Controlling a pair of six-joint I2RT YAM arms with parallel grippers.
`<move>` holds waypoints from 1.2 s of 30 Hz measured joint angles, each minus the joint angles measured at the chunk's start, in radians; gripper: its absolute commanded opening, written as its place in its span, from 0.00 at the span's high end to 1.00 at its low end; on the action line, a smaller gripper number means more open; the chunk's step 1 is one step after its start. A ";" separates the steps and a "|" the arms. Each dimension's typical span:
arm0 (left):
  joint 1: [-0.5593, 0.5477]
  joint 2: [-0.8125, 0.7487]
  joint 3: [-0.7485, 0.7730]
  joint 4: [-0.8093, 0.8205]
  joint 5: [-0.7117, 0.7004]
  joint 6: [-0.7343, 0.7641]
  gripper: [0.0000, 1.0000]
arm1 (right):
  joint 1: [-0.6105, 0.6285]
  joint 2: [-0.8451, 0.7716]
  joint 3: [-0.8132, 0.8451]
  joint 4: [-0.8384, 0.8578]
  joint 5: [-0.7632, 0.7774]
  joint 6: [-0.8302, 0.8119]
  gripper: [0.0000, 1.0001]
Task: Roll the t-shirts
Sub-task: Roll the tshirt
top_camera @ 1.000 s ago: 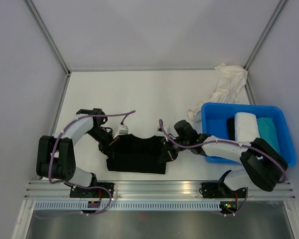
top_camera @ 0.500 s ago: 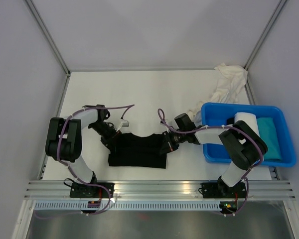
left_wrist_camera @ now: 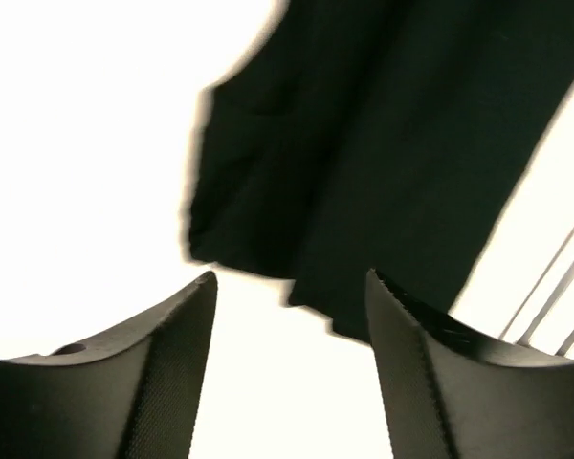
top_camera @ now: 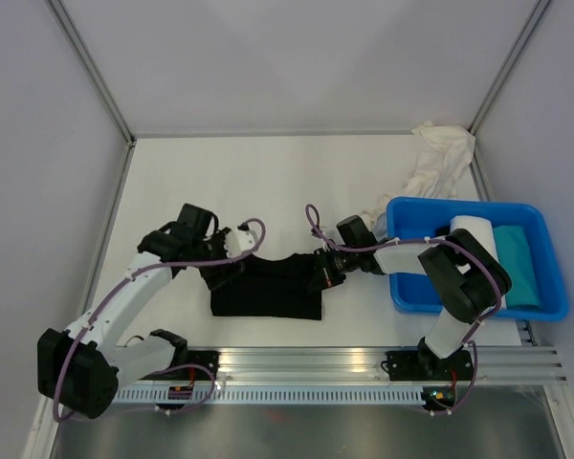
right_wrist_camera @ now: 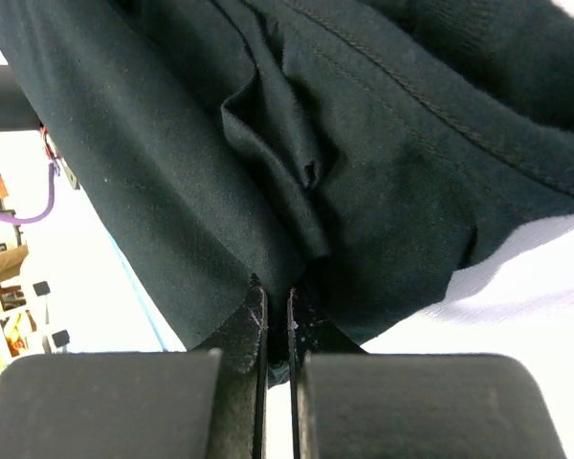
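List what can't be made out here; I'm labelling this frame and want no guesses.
- Top view: the black t-shirt's right edge, hidden under the right gripper.
- Left wrist view: that shirt blurred, cut off by the top edge.
- Top view: the blue tub's near-left contents, covered by the right arm.
- Far corner: crumpled white cloth, too small to count garments.
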 measured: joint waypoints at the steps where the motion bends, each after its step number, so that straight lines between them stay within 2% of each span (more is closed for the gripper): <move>1: -0.059 -0.018 -0.029 0.006 -0.027 -0.002 0.25 | 0.000 0.000 0.000 0.001 0.002 0.004 1.00; 2: -0.111 -0.023 -0.058 0.013 -0.053 -0.003 0.19 | 0.000 0.000 0.000 0.003 0.005 0.008 1.00; 7: -0.267 -0.011 -0.173 0.019 -0.159 -0.006 0.18 | 0.000 0.008 0.000 0.008 0.011 0.027 0.99; 13: -0.356 -0.005 -0.271 0.092 -0.246 -0.006 0.19 | 0.000 0.018 0.008 0.012 0.015 0.045 0.97; 15: -0.359 0.001 -0.312 0.132 -0.268 -0.005 0.22 | 0.000 0.017 0.009 0.014 0.017 0.045 0.92; 16: -0.360 0.003 -0.326 0.147 -0.276 -0.005 0.23 | 0.000 0.015 0.009 0.013 0.019 0.044 0.88; 17: -0.360 0.007 -0.343 0.167 -0.283 -0.005 0.29 | 0.001 0.010 0.009 0.010 0.023 0.042 0.78; 18: -0.360 0.010 -0.357 0.191 -0.290 -0.006 0.32 | 0.001 0.003 0.010 0.005 0.030 0.040 0.72; 20: -0.362 0.010 -0.366 0.218 -0.298 -0.008 0.54 | 0.002 -0.014 0.015 -0.008 0.051 0.020 0.64; 21: -0.362 0.011 -0.369 0.235 -0.303 -0.006 0.60 | 0.002 -0.027 0.020 -0.024 0.069 0.007 0.58; 23: -0.362 0.011 -0.374 0.255 -0.312 -0.003 0.69 | 0.000 -0.059 0.031 -0.065 0.109 -0.029 0.52; 28: -0.362 0.002 -0.379 0.269 -0.320 0.001 0.77 | -0.001 -0.193 0.062 -0.176 0.221 -0.141 0.49; 33: -0.340 0.002 -0.368 0.249 -0.290 0.013 0.77 | -0.001 -0.378 0.067 -0.224 0.285 -0.261 0.43; 36: -0.309 0.004 -0.333 0.176 -0.228 0.040 0.77 | 0.013 -0.501 0.061 -0.226 0.324 -0.380 0.43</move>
